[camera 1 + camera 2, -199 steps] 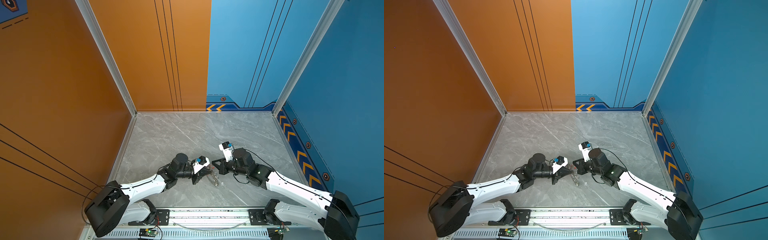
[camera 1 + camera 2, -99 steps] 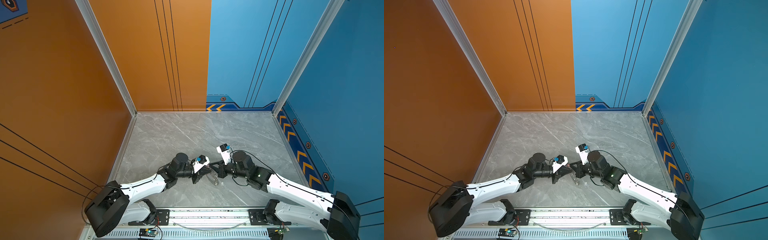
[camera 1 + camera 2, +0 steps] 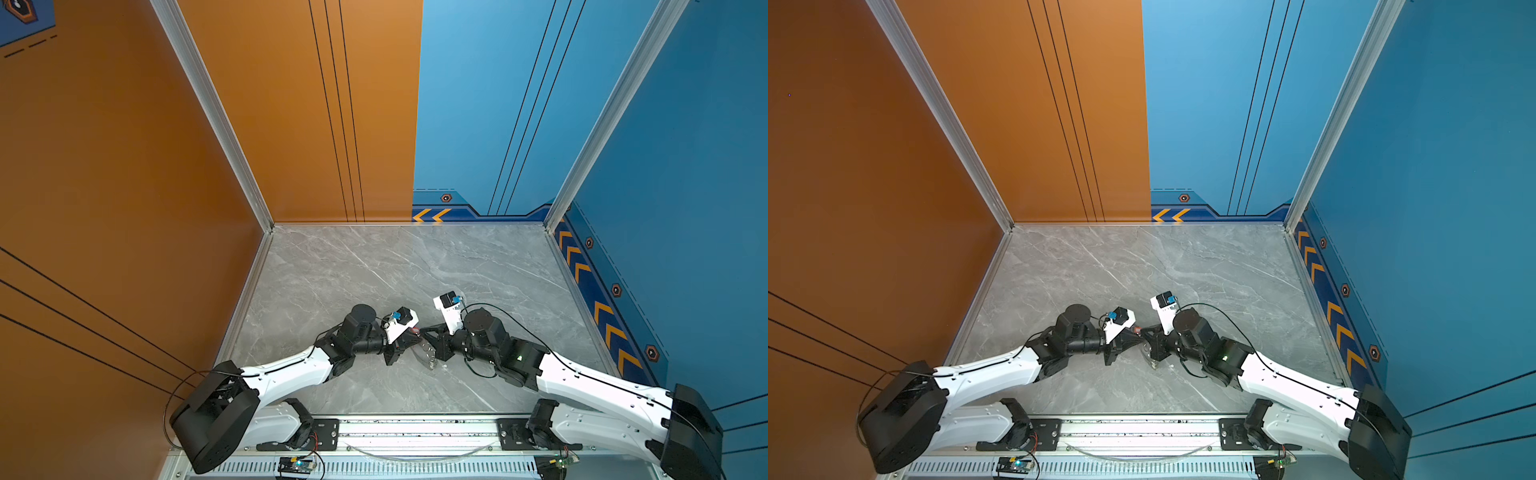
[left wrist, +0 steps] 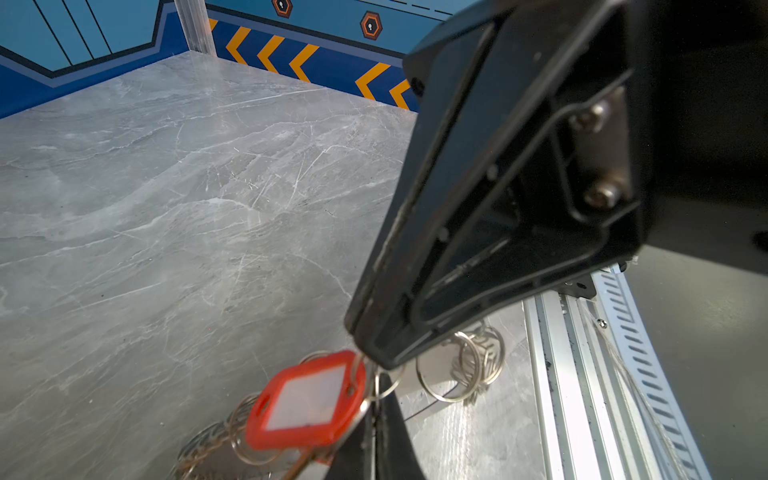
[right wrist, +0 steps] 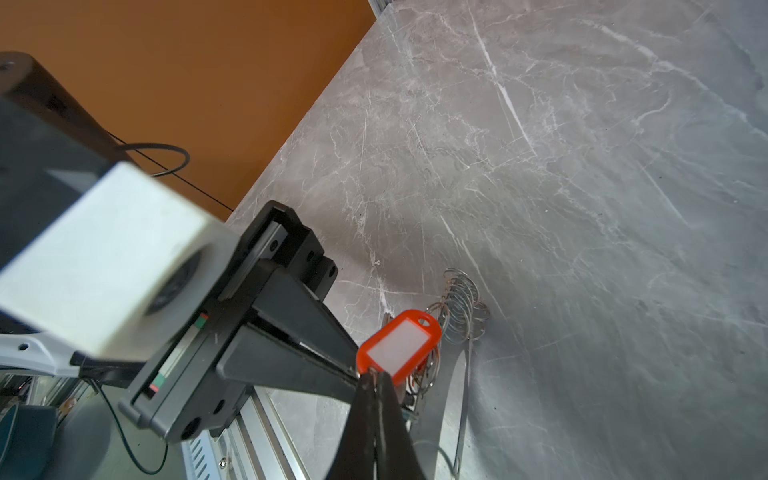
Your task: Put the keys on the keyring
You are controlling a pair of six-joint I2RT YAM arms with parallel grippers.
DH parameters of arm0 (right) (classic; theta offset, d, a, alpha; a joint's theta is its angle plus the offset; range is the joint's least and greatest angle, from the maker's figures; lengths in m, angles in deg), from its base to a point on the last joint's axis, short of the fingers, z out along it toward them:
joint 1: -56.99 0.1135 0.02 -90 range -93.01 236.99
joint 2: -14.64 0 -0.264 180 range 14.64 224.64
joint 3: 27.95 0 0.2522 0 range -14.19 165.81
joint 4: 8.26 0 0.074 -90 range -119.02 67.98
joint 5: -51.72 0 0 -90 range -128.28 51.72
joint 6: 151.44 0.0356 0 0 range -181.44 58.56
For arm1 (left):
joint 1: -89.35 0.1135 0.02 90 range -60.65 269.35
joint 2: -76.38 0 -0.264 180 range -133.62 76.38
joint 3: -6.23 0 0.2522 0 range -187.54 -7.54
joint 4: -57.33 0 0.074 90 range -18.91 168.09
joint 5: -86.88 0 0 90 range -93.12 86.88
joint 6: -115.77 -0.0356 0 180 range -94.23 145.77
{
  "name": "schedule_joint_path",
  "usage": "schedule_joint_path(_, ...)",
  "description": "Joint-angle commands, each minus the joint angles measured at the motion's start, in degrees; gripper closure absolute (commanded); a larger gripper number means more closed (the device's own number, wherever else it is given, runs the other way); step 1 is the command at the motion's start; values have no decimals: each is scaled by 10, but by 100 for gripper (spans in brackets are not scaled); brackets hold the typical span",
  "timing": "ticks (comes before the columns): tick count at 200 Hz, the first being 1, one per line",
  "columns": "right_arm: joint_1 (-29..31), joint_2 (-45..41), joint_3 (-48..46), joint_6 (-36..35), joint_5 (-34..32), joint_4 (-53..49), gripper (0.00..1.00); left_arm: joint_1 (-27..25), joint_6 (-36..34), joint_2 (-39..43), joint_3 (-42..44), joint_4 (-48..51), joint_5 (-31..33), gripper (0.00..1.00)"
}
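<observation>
Grey marble-patterned table [image 3: 365, 266] is lying between an orange wall [image 3: 124, 174] and a blue wall [image 3: 685, 166], and the work is happening near its front edge. One key [image 4: 305, 461] with its orange-red tag [image 4: 307, 401] is hanging in the air above the table, not touching it. Only the blurred shaft of the key is showing below the tag in the left wrist view. The left gripper [image 4: 376, 419] is holding this key: its jaws are pressed fully together just beside the tag, at the end where a small ring is passing through it. The right gripper [image 5: 375, 376] is pointing at the same end of the tag from the opposite side. Its jaws are also fully together and its tip is touching the ringed end; whether it is pinching anything there I cannot tell. In a top view the two tips are standing almost nose to nose, with the tag [image 3: 414, 331] right at the meeting place. The keyring [image 5: 461, 307] is hanging in the air just below the grippers, slightly nearer to the robot's bases. Its silver rings are bunching together and its flat band is running beside them. Whether it is touching the key is not clear.
</observation>
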Motion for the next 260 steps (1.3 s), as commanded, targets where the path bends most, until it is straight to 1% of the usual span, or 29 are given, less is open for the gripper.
schedule_joint_path(1,3,-3,-7,-14,-41,8,100,4,2,-2,-7,22,8,100)
schedule_joint_path(67,11,6,-2,-21,-69,-11,100,4,-1,0,-6,21,11,100)
schedule_joint_path(108,21,6,-2,-23,-69,-15,100,6,3,-2,-8,21,20,100)
schedule_joint_path(144,30,-5,-2,-28,-64,8,100,8,4,-6,-9,21,25,100)
schedule_joint_path(166,34,-13,-8,-45,-62,8,100,9,4,-2,-7,21,19,100)
schedule_joint_path(178,32,-20,-14,-54,-62,6,100,10,5,-1,-6,21,4,100)
schedule_joint_path(198,15,-32,-27,-63,-34,19,100,16,11,-2,-9,20,-60,100)
schedule_joint_path(218,-4,-40,-45,-73,34,53,100,22,23,-14,-10,11,-110,100)
schedule_joint_path(233,-11,-40,-51,-90,66,60,100,22,20,-23,-14,10,-128,100)
schedule_joint_path(260,-11,-45,-59,-152,99,66,100,22,13,-23,-12,10,-125,100)
